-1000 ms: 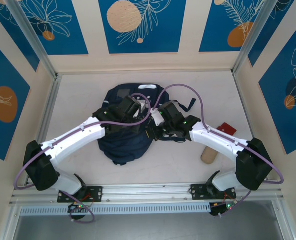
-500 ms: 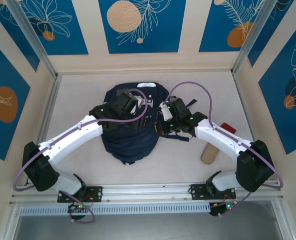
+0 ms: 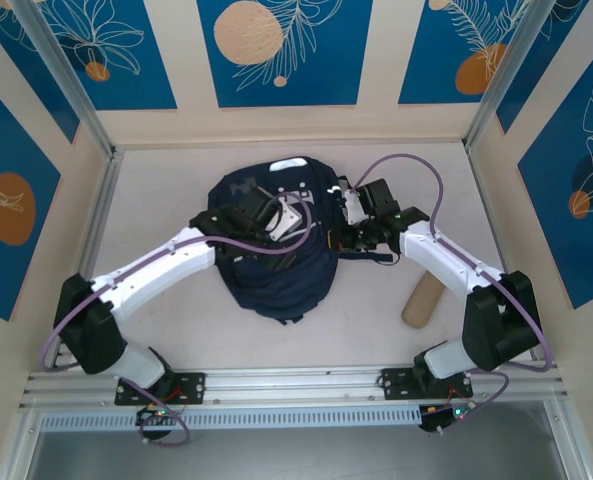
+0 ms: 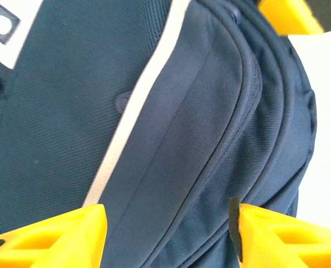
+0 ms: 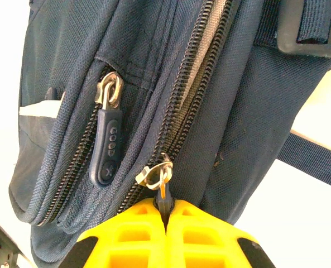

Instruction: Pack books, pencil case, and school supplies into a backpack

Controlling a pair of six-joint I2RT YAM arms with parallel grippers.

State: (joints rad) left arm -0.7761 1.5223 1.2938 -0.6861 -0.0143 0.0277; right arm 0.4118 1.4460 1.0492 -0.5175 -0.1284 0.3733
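Note:
The dark navy backpack (image 3: 276,265) with thin white stripes lies in the middle of the table. My left gripper (image 3: 279,217) hovers over its top, open, with bare fabric (image 4: 171,139) between the yellow fingertips (image 4: 48,234). My right gripper (image 3: 344,222) is at the bag's right side, shut on the metal zipper pull (image 5: 164,187) of the main zipper (image 5: 193,84). A second, navy rubber pull (image 5: 105,151) hangs on the neighbouring zipper. The books are out of view. A tan cylinder (image 3: 422,300) lies right of the bag; I cannot tell whether it is the pencil case.
A black strap (image 5: 313,159) trails from the bag onto the white table. Patterned walls and metal posts (image 3: 96,200) close in the table on three sides. The rail (image 3: 296,385) with both arm bases runs along the near edge.
My left gripper has opened above the bag. My right gripper, shut, moved toward the far right along the zipper. The backpack shifted right and away, and the red object at the right is now covered.

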